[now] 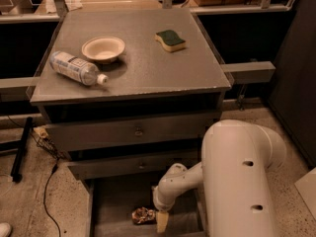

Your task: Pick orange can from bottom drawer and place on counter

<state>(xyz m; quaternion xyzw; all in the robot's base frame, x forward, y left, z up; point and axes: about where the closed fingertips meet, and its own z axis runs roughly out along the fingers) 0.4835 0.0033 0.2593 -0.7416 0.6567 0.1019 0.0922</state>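
The orange can [143,215] lies on its side on the floor of the open bottom drawer [118,201], near the drawer's front middle. My gripper [161,221] reaches down into that drawer from the white arm and sits right beside the can, at its right end. Whether it touches the can does not show. The counter [148,68] is the speckled grey top of the cabinet above.
On the counter lie a clear plastic bottle [76,68] on its side, a cream bowl [103,48] and a green-and-yellow sponge [171,40]. Two knobbed drawers [138,131] overhang the open drawer. The arm's bulky white link [242,181] fills the lower right. A black cable [47,191] runs on the floor at left.
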